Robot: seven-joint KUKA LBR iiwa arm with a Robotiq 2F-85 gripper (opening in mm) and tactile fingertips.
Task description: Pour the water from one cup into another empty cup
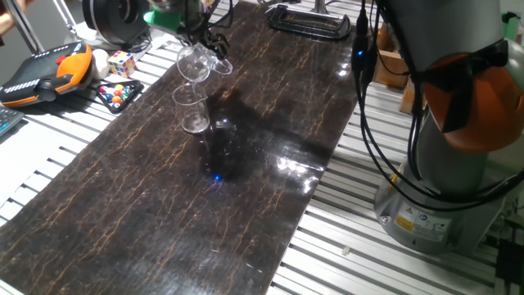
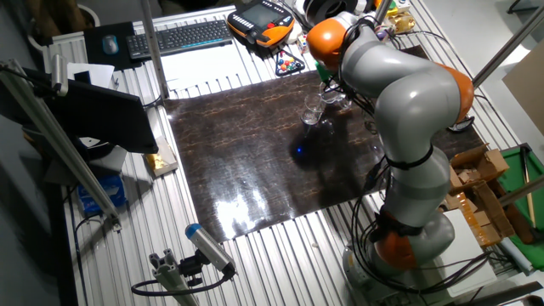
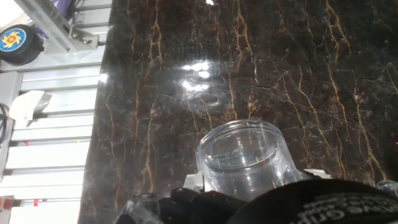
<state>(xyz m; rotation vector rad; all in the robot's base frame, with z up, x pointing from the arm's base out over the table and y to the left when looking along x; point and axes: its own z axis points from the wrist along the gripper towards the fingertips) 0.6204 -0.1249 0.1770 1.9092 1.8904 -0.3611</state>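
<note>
Glass blurred everything: my claw gripped the larger cup, tilted over the smaller cup; water unseen.

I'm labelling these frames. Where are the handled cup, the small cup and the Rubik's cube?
Handled cup (image 1: 195,61): both fixed views, on its tilted glass bowl.
Small cup (image 1: 193,107): both fixed views, on its side wall.
Rubik's cube (image 1: 122,63): both fixed views, on its facing side.
</note>
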